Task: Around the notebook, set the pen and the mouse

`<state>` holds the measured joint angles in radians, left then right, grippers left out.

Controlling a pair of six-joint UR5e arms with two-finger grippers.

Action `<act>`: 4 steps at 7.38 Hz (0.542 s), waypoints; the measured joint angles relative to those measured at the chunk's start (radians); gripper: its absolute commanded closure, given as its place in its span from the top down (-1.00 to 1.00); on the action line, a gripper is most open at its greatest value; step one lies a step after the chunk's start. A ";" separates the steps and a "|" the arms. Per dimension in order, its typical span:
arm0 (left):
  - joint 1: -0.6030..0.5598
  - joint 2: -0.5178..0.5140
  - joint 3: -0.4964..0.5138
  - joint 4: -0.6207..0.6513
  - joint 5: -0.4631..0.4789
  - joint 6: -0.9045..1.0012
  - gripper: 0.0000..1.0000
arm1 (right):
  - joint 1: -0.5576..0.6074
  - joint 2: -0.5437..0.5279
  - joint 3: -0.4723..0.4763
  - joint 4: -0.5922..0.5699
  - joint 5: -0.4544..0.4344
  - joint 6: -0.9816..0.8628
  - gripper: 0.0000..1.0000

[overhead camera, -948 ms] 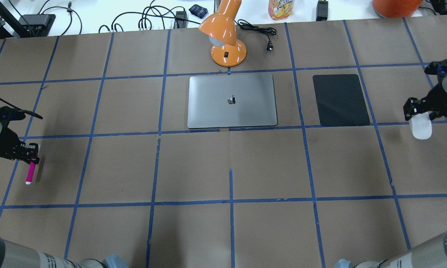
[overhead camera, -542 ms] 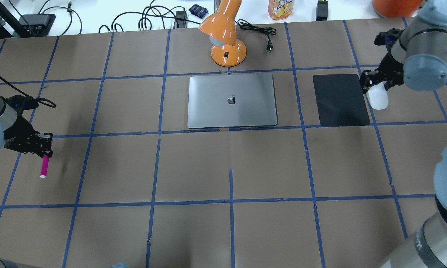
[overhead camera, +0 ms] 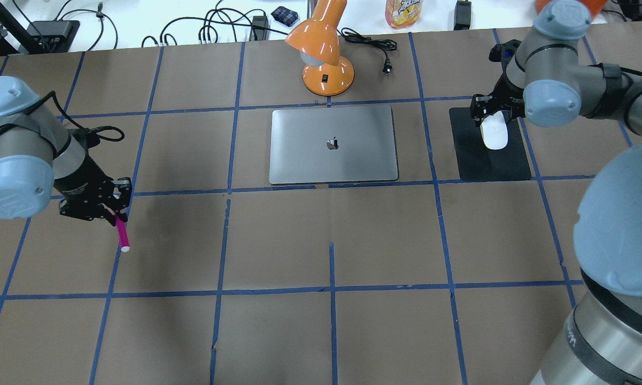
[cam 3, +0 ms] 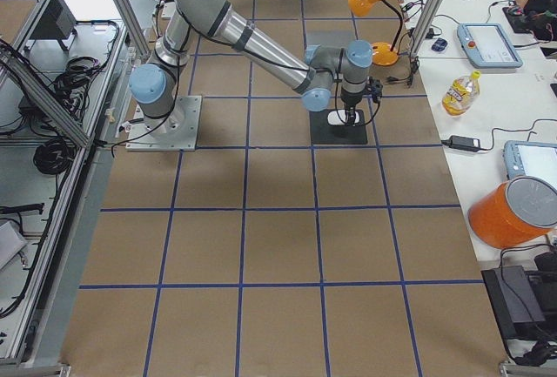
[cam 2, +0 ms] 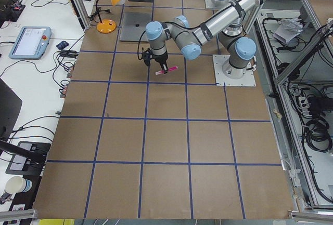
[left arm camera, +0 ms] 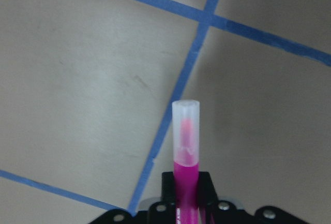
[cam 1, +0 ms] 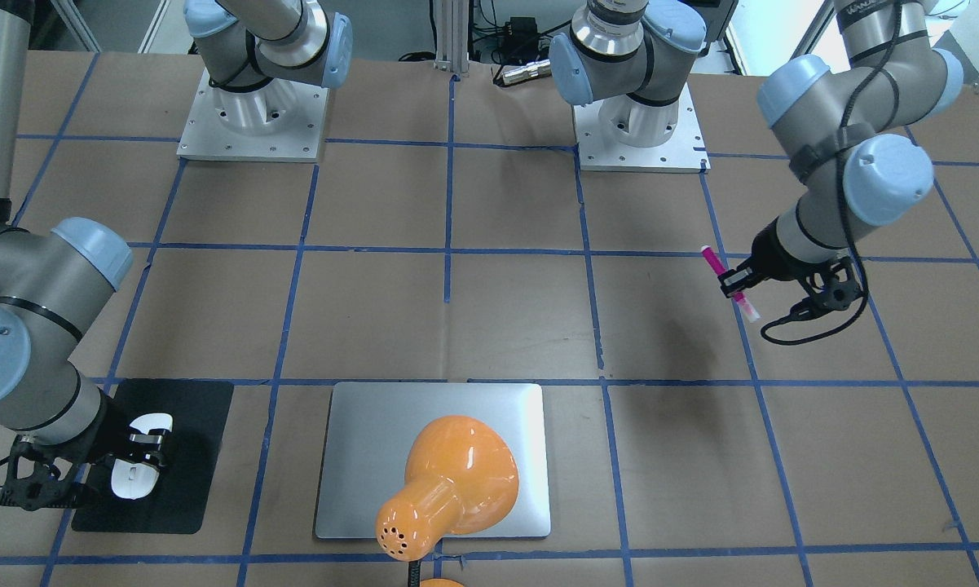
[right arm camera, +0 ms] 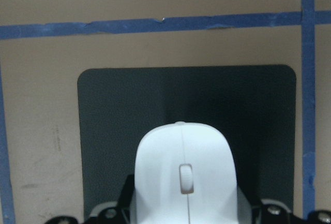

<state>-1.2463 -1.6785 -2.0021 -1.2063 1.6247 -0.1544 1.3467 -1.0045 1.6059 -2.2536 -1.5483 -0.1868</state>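
Note:
The silver-grey notebook (overhead camera: 353, 160) lies closed at the table's centre back, also seen from the front (cam 1: 350, 456). My left gripper (overhead camera: 112, 211) is shut on the magenta pen (overhead camera: 122, 233), held above the paper well to the notebook's left. The pen's pale end points out ahead in the left wrist view (left arm camera: 185, 146). My right gripper (overhead camera: 493, 113) is shut on the white mouse (overhead camera: 495, 132). It holds the mouse over the black mat (overhead camera: 492, 163) to the notebook's right. The right wrist view shows the mouse (right arm camera: 185, 177) over that mat.
An orange desk lamp (overhead camera: 326, 75) stands just behind the notebook, and its shade (cam 1: 456, 473) hangs over the notebook in the front-facing view. Cables, a bottle and an orange bucket line the white bench beyond the far edge. Blue tape grids the brown paper.
My left gripper has carried the pen to the right, toward the notebook. My right gripper has swung the mouse left and farther back, from the table's right edge to over the black mat.

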 measured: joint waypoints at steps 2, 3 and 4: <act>-0.175 -0.009 0.001 -0.001 -0.034 -0.372 -1.00 | 0.001 0.008 0.005 -0.003 -0.007 0.003 1.00; -0.266 -0.022 0.005 0.009 -0.069 -0.553 -1.00 | 0.002 0.012 0.005 0.000 -0.010 0.003 1.00; -0.348 -0.042 0.007 0.041 -0.108 -0.713 -1.00 | 0.002 0.014 0.002 0.007 -0.012 0.003 1.00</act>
<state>-1.5944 -1.7207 -1.9953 -1.1654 1.5164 -0.8669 1.3484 -0.9906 1.6074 -2.2462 -1.5606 -0.1840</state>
